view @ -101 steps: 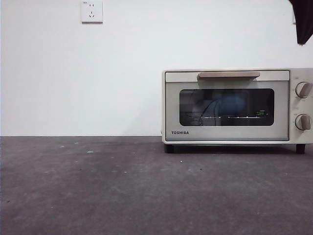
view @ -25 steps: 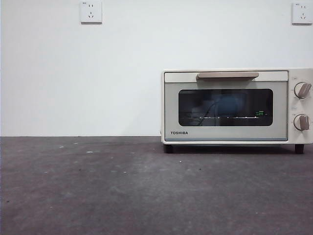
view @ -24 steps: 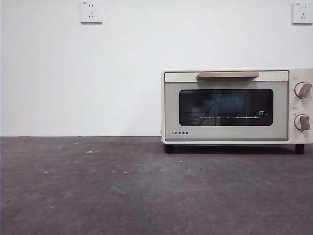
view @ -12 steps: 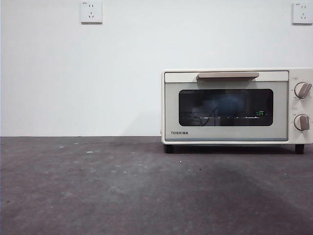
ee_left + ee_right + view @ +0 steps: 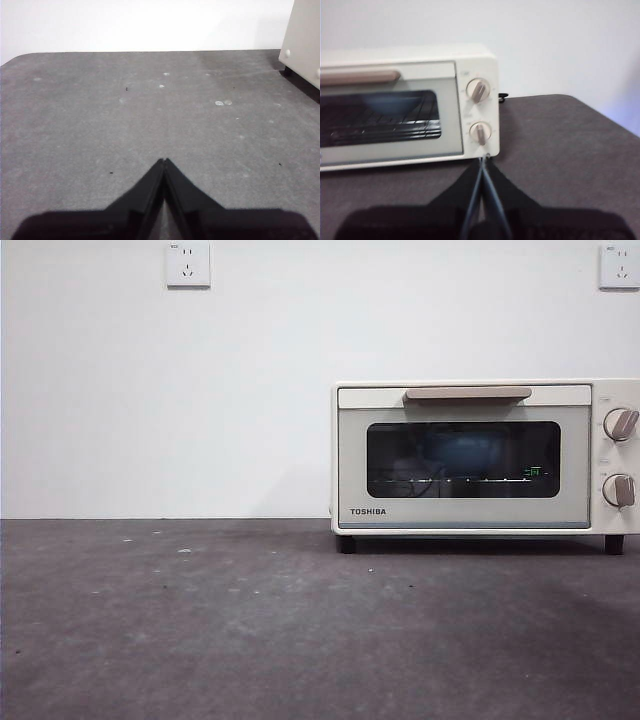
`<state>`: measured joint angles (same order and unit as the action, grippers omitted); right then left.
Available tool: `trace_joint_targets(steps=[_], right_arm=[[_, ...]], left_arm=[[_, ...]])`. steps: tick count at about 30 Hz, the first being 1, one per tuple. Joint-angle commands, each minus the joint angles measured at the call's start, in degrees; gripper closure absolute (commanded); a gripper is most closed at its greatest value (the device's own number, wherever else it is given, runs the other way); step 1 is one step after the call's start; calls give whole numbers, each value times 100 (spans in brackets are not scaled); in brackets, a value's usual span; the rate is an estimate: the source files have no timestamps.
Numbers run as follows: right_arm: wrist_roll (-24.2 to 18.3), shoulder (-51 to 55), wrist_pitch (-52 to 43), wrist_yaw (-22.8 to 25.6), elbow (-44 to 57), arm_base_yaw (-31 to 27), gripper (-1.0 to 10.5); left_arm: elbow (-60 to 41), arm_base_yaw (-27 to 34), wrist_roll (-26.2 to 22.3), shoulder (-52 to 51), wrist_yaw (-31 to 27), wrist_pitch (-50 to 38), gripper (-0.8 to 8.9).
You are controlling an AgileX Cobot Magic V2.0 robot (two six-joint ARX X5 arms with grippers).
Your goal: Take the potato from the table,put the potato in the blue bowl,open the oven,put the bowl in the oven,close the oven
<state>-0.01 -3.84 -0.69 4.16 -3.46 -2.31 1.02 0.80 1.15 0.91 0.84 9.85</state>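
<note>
oven (image 5: 463,456) door shut, blue bowl (image 5: 470,451) dimly inside; left gripper (image 5: 164,162) and right gripper (image 5: 483,161) both closed, empty, clear of oven; an unlatched door could reopen

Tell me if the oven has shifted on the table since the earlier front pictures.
No. The oven stands shut in the same spot, its left edge as far right of the wall socket as before; only tiny jitter shows.
</note>
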Motion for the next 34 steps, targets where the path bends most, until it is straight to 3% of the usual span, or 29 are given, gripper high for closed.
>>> trace_joint_targets(steps=[1, 18, 34], right_arm=[[-20, 201, -55, -223, 271, -9, 946], [-210, 341, 1113, -310, 267, 9, 946], [-151, 341, 1128, -308, 267, 9, 946]], left_arm=[[-59, -9, 39, 0, 22, -39, 818], [-59, -9, 39, 0, 22, -39, 817], [-59, -9, 39, 2, 22, -39, 817]])
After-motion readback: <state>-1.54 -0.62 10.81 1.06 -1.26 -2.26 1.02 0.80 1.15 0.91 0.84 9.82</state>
